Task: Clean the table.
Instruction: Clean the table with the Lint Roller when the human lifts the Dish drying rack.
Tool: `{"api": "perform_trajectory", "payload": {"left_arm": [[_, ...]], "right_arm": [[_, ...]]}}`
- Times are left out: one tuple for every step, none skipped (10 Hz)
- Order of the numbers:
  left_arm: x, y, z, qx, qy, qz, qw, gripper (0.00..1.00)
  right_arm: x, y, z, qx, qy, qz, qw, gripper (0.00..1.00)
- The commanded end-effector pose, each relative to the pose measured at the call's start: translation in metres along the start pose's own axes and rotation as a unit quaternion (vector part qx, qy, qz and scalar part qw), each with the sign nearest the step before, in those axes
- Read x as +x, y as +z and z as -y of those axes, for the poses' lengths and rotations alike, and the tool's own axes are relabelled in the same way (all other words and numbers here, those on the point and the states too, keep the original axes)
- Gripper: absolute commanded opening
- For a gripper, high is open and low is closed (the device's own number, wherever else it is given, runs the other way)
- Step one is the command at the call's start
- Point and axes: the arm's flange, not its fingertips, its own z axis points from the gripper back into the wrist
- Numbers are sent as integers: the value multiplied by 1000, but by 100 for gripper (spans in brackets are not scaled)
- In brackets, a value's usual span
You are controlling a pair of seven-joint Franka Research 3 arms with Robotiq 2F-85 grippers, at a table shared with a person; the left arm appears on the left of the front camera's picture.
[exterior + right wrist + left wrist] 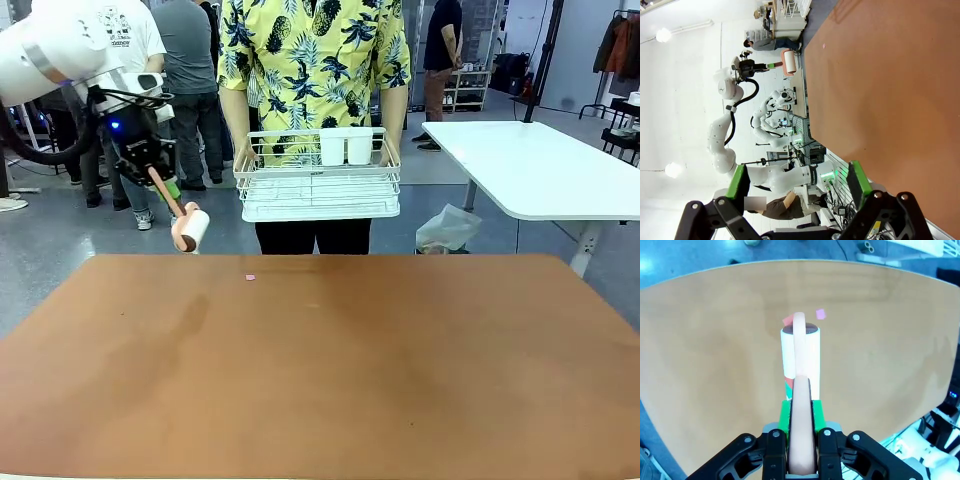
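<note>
The left tool [801, 413] clamps a lint roller [800, 354] over the far left of the table [330, 380]; the right tool [797, 181] stands apart.

The table [330, 370] lies open; lint roller [190, 230] hangs far-left.

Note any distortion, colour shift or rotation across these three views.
Front view: sharp, with soft sheen on the table. Left wrist view: fisheye bows the table edge, and its top looks paler tan. Right wrist view: rolled sideways, background overexposed white.
</note>
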Motion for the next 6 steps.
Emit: {"api": "perform_trajectory", "payload": {"left_arm": [[-8, -2, -2, 18, -7, 20, 1000, 21], [-5, 0, -7, 12, -7, 18, 1000, 21], [-2, -2, -12, 15, -2, 16, 1000, 21], [1, -4, -15, 16, 0, 14, 1000, 21], [5, -8, -14, 19, 2, 10, 1000, 21], [11, -13, -12, 17, 6, -1, 1000, 21]], "right_arm": [[-1, 0, -2, 1, 1, 1, 1000, 100], [-1, 0, -2, 1, 1, 1, 1000, 100], [-1, 0, -2, 1, 1, 1, 1000, 100], [-1, 0, -2, 1, 1, 1, 1000, 100], [-1, 0, -2, 1, 1, 1, 1000, 100], [-1, 0, -2, 1, 1, 1, 1000, 100]]}}
